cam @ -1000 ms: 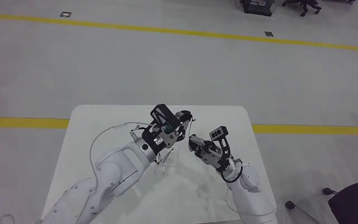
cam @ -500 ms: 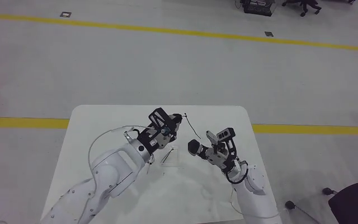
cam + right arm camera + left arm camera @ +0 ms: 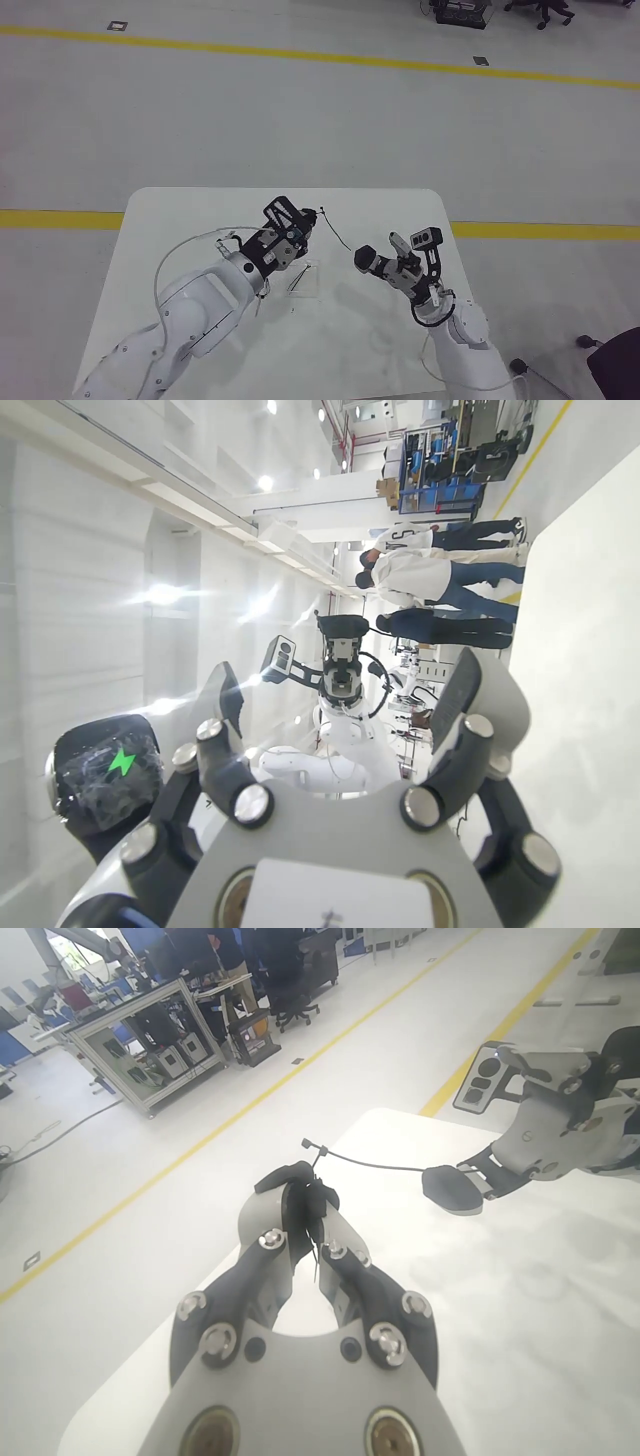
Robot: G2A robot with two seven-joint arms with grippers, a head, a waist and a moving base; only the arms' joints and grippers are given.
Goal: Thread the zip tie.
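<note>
left claw (image 3: pixel 306 1189) clamped on zip tie (image 3: pixel 370 1163), strap arcing out ahead of its tips | right claw (image 3: pixel 345 675) spread wide, empty, just beyond strap's free end | advice: keep right open and back it away, carry the joined ties off with left | desk (image 3: pixel 500 1303) beneath both

zip tie (image 3: pixel 372 1163) | middle hidden in left gripper (image 3: pixel 306 1188) (pinched) | far tip too small
</note>
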